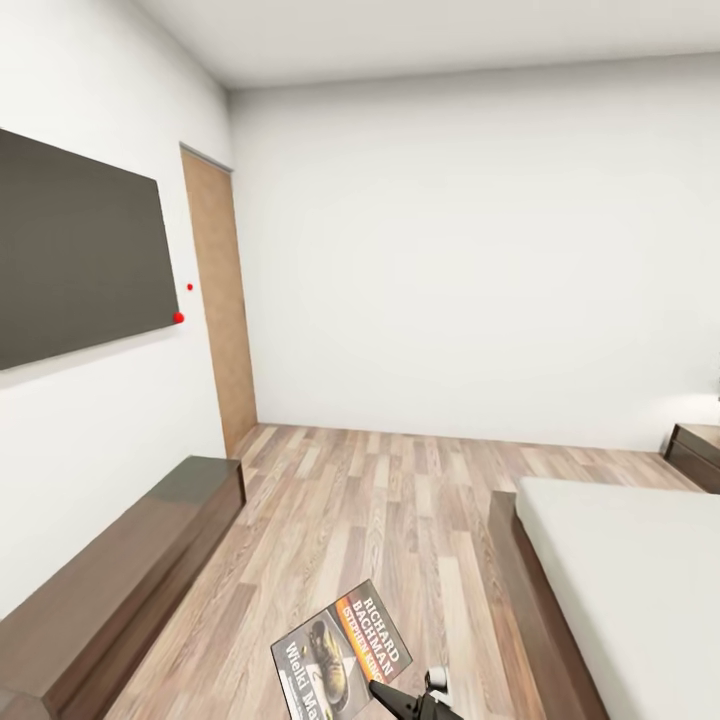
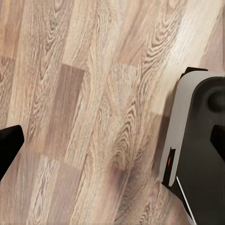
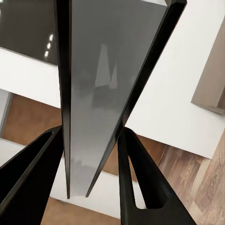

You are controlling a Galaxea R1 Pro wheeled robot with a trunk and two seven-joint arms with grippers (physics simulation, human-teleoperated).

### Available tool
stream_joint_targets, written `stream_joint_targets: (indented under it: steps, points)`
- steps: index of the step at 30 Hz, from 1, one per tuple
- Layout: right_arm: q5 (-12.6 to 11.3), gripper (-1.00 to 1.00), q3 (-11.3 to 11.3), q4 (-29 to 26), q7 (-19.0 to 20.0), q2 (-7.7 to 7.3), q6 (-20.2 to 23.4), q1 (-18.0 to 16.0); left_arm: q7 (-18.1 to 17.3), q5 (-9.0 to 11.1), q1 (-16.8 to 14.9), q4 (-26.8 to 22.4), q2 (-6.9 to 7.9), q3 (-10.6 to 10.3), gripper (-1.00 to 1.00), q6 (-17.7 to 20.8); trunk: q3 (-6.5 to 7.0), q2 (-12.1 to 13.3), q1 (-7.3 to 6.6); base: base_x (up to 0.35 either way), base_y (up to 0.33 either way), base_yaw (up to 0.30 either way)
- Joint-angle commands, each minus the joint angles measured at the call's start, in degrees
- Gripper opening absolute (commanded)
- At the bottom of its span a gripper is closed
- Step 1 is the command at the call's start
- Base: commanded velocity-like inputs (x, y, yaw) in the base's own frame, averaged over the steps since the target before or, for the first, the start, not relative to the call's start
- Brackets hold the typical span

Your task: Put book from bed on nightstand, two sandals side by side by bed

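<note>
Thin grey paperback book with orange band (image 1: 345, 655): clamped edge-on between the black fingers of the right gripper (image 3: 91, 164), held over the brown wood-plank floor (image 1: 380, 500) beside the light-grey bed (image 1: 640, 580). Head view shows its cover; right wrist view shows its edge. Left gripper (image 2: 7, 145): jaw state cannot be told.

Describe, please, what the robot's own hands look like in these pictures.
The right hand has two glossy black fingers, broad at the base and tapering, one with a slot cut near its base. In the head view its wrist carries a small white part. A black left fingertip shows.

Bright, even, soft light; glossy reflections; wide-angle stretching at edges.
</note>
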Motion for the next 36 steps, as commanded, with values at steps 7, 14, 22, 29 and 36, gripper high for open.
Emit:
stream_joint_targets:
  steps: [7,14,22,29,36]
  points:
    - [-0.2,-1.00,-0.2,-0.1,0.2,0.01,0.6,0.0,0.1,0.4,0.0,0.0,-0.11,-0.5,1.00,-0.2,0.00,0.0,0.05,0.277,0.000,-0.124]
    - [-0.2,-1.00,-0.2,-0.1,0.2,0.01,0.6,0.0,0.1,0.4,0.0,0.0,-0.14,-0.5,1.00,-0.2,-0.06,0.0,0.05,0.277,0.000,-0.235]
    - [-0.1,-1.00,-0.2,-0.1,0.2,0.08,0.5,0.0,0.1,0.4,0.0,0.0,-0.14,-0.5,1.00,-0.2,-0.07,0.0,0.05,0.277,0.000,-0.107]
    - [-0.1,-1.00,-0.2,-0.1,0.4,0.07,0.5,0.0,0.1,0.4,0.0,0.0,-0.14,-0.5,1.00,-0.2,-0.07,0.0,0.05,0.277,0.000,-0.018]
    - [-0.1,-1.00,-0.3,-0.1,0.5,0.13,0.5,0.2,0.1,0.4,0.0,0.0,-0.14,-0.5,1.00,-0.2,-0.07,0.0,0.05,0.277,0.000,-0.004]
